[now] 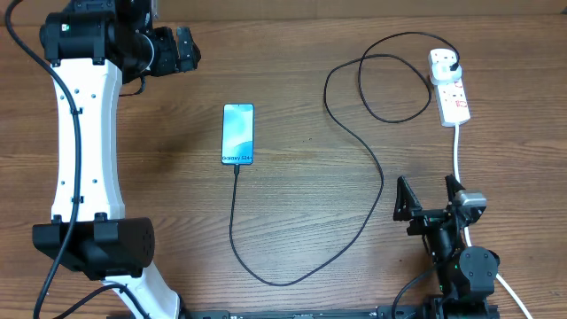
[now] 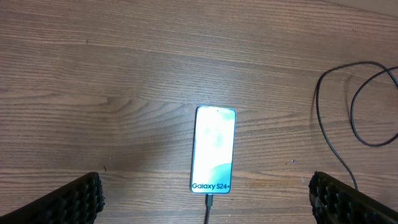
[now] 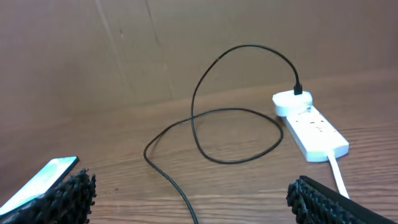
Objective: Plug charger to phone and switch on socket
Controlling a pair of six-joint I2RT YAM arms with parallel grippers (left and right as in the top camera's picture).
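2 wide open, empty: L gripper [image 1: 188,50], R gripper [image 1: 430,197] | charger [image 1: 232,208] plugged in phone [image 1: 237,133] + socket [image 1: 452,93]

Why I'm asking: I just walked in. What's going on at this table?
Neither arm is handling anything: the left gripper and the right gripper both stand open, away from the items. The phone lies between the arms with its screen lit, and the charger appears already plugged into its bottom edge. Its other end sits in the socket strip. Whether the switch is on cannot be told.
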